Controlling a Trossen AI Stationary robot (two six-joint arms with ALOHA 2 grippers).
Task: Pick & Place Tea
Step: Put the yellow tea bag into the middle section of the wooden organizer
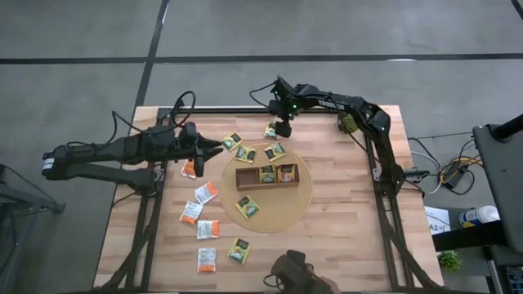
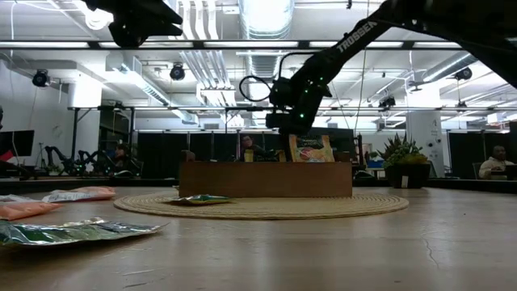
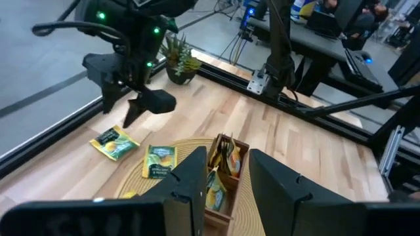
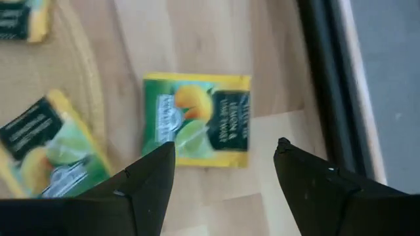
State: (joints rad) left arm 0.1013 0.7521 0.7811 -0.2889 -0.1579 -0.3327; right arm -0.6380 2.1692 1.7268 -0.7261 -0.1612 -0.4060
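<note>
Several tea sachets lie flat on the wooden table. Yellow-green ones sit near the far edge, and orange ones lie to the left. The brown three-compartment tray stands on a round woven mat with sachets upright in two compartments. My right gripper hangs open, pointing steeply down, just above one yellow-green sachet by the far edge; its fingers straddle the sachet without touching. My left gripper hovers open and empty, high over the table's left side, aimed toward the tray.
A black frame rail runs along the far edge, right beside the sachet under my right gripper. A small potted plant stands at the far right corner. A dark object sits at the near edge. More sachets lie on the near left.
</note>
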